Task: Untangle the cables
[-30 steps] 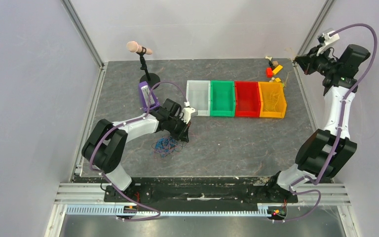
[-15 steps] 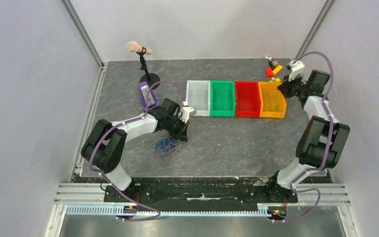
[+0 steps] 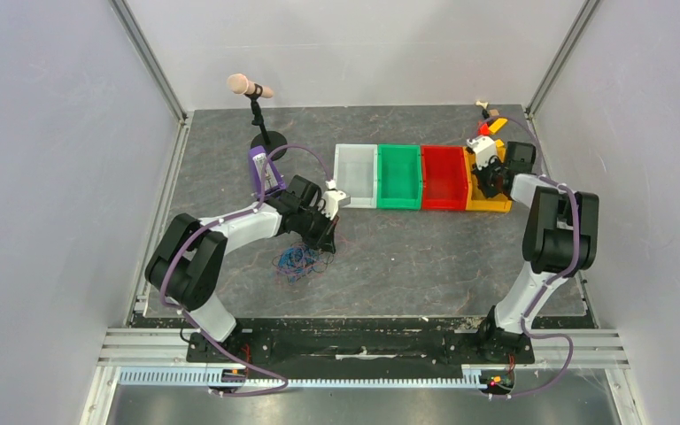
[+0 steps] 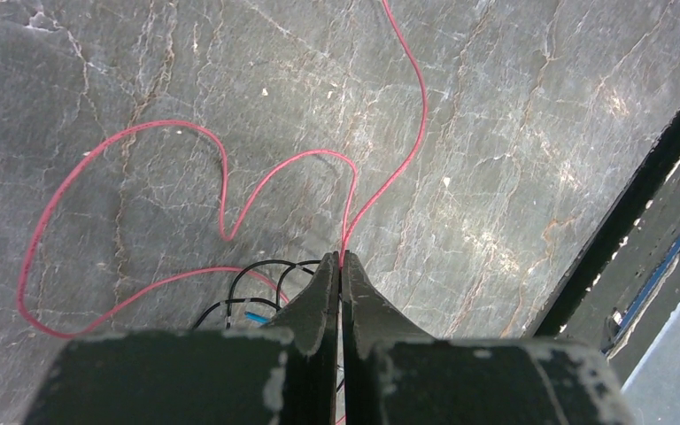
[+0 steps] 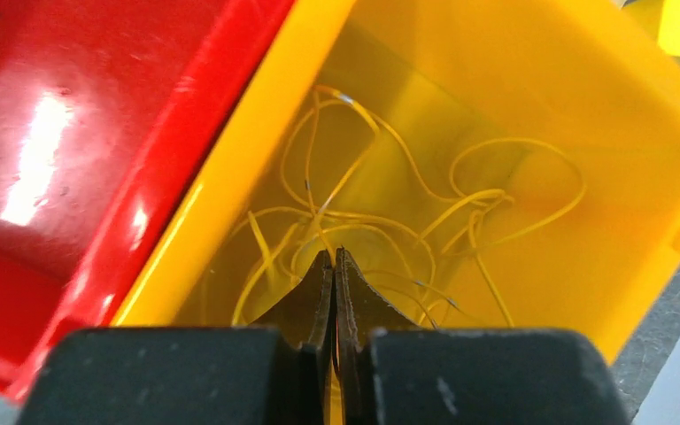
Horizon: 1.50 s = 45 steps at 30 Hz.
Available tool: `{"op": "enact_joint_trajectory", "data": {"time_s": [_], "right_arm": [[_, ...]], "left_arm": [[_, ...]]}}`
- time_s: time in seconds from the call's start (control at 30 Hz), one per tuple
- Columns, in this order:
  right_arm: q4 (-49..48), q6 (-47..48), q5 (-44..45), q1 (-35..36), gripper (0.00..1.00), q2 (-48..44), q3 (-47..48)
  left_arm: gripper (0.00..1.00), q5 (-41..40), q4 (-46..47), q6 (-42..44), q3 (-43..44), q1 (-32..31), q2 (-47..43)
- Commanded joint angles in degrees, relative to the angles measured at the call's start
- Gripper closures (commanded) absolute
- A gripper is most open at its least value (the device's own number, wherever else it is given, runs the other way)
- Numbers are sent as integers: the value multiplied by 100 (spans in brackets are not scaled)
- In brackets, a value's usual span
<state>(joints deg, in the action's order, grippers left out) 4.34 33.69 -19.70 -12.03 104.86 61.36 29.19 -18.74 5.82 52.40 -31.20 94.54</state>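
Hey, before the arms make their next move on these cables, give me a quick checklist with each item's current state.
1. Left gripper shut on red cable: ok.
2. Red cable free of cable clump: cannot tell.
3. Right gripper over yellow bin: ok.
4. Right gripper free of yellow cables: cannot tell; jaws shut.
5. Yellow cables lying inside yellow bin: ok.

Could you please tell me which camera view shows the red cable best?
The left wrist view: the red cable loops across the table into the shut left gripper. Top external shows a faint strand; right wrist shows none.
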Motion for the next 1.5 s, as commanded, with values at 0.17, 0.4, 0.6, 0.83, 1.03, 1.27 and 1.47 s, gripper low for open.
{"op": "enact_joint_trajectory", "data": {"time_s": [0.17, 0.4, 0.6, 0.83, 1.03, 1.27, 1.47], "right_arm": [[613, -295, 287, 11, 84, -26, 805], [1240, -542, 63, 0, 46, -652, 1447], [1751, -262, 309, -61, 27, -943, 1774], [3203, -355, -1148, 96, 14, -1359, 2070], [3340, -487, -2321, 779, 14, -1979, 976], [2469, -823, -2435, 2140, 19, -2151, 69], [1338, -1420, -2091, 3558, 21, -1848, -226]], "left_arm": [[95, 450, 97, -137, 50, 10, -250], [44, 330, -322, 50, 345, -25, -778], [26, -338, -2486, 1765, 1061, 87, -1183], [22, -1116, -3909, 3645, 552, 818, -1541], [28, -994, -3075, 4302, -205, 799, -1526], [79, -169, -2357, 4278, -90, 387, -1198], [84, -239, -2309, 4463, -300, 397, -1324]]}}
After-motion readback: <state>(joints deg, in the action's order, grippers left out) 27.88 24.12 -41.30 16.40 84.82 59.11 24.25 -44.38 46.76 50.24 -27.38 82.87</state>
